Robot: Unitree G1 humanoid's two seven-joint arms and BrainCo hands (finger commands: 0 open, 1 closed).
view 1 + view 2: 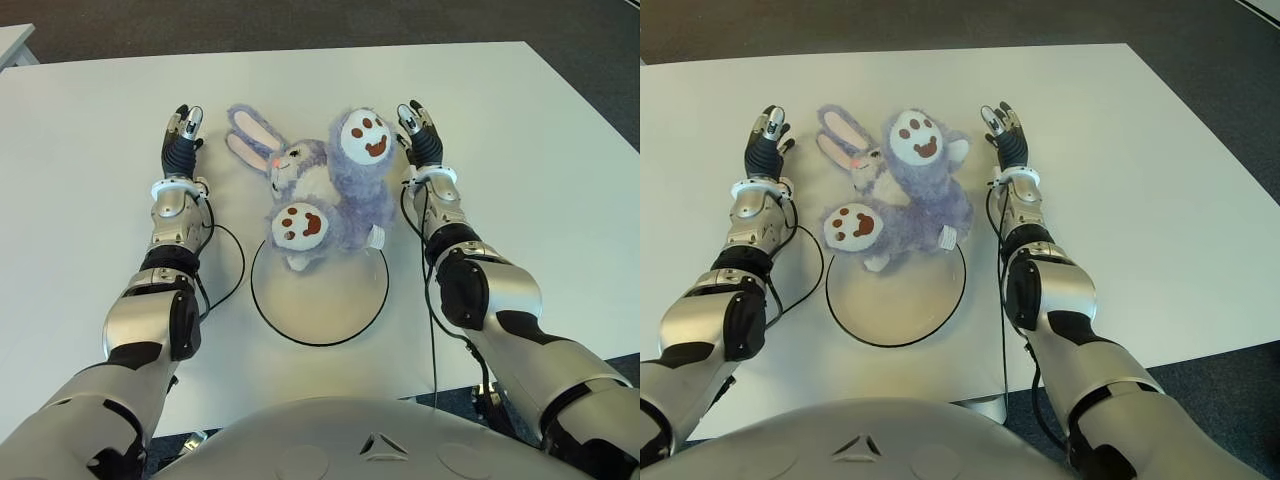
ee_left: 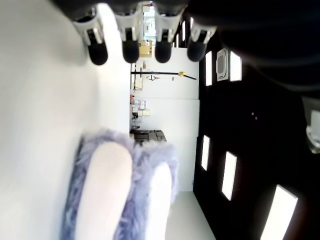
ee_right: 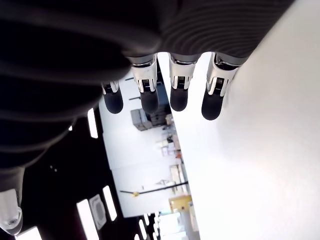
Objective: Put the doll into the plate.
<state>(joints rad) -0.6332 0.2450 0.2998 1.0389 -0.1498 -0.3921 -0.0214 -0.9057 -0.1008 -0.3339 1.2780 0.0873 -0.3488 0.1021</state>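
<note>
Purple plush doll [image 1: 335,190] overlaps plate [image 1: 345,310]; ears only in left wrist; left hand [image 1: 182,140], right hand [image 1: 420,133] open, empty.

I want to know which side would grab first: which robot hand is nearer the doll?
Right. The right robot hand shows just beside the doll; the left robot hand shows farther off, beyond its ears.

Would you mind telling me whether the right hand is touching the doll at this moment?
Apart. In the right eye view, bare white table shows between the right hand and the doll; its own wrist view shows straight fingers holding nothing.
</note>
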